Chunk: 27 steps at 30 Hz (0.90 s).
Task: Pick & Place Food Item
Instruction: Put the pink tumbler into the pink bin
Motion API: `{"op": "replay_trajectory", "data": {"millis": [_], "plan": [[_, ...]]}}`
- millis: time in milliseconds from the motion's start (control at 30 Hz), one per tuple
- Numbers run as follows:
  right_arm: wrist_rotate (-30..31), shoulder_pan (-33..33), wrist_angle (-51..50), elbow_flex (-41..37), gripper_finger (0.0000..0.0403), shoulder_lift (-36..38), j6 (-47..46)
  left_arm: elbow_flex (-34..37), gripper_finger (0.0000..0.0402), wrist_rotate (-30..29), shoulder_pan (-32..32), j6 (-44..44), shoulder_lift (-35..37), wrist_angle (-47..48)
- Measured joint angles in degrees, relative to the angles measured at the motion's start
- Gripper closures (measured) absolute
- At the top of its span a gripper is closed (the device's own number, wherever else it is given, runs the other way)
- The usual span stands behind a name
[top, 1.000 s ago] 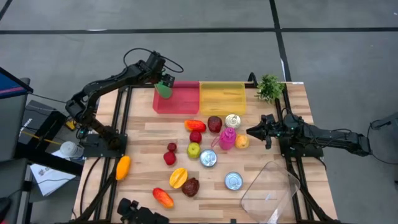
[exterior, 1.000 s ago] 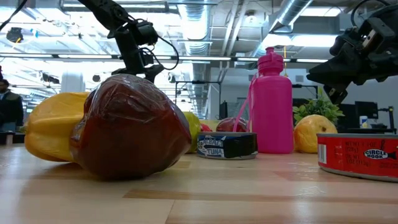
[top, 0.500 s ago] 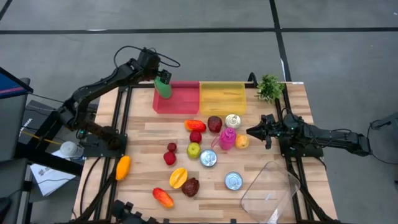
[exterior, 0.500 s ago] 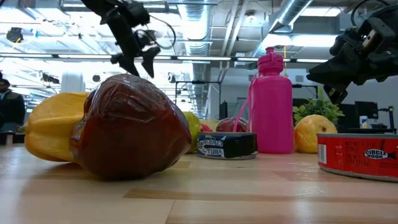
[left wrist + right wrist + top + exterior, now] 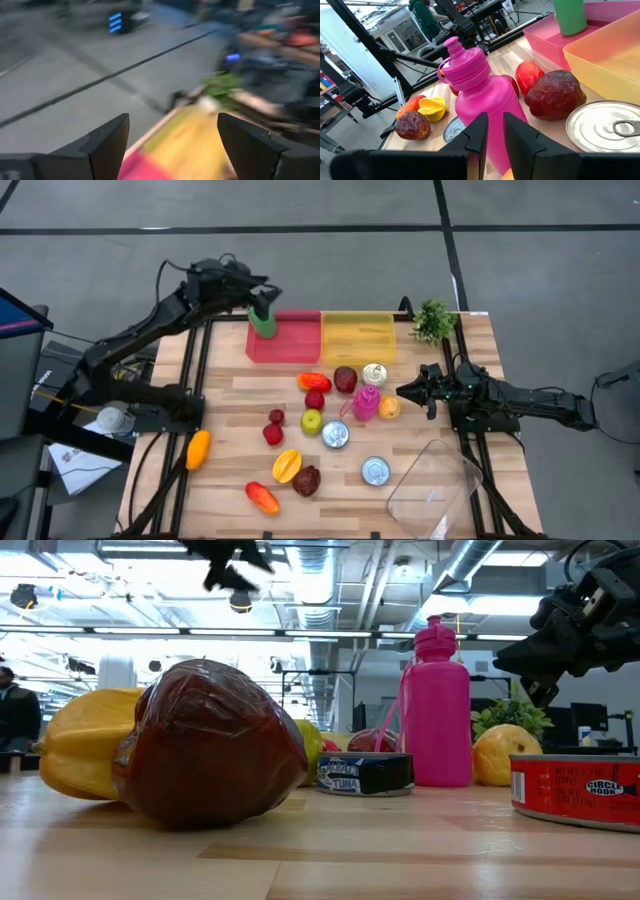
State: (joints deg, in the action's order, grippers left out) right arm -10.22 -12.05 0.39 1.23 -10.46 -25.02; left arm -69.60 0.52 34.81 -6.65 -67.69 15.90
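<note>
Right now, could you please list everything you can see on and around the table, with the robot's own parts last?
Green cup: one, green, standing in the pink bin.
Pink bin: one, far edge, left of the yellow bin.
Yellow bin: one, far edge.
Plant: one, green, far right corner.
Pink bottle: one, table centre.
Cans: three, silver tops, centre to near side.
Toy fruits and vegetables: about eleven, red, yellow, orange, green, scattered.
Clear container: one, near right corner.
Left gripper: open, above the pink bin's far edge.
Right gripper: shut, beside the bottle.
</note>
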Motion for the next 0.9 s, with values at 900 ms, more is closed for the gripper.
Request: {"op": "replay_trajectory", "data": {"millis": [900], "plan": [[-0.2,0.0,0.0,0.0,0.0345,0.0,0.1,0.1,0.0068,6.7,-28.9,12.5,-33.3,-40.2]]}}
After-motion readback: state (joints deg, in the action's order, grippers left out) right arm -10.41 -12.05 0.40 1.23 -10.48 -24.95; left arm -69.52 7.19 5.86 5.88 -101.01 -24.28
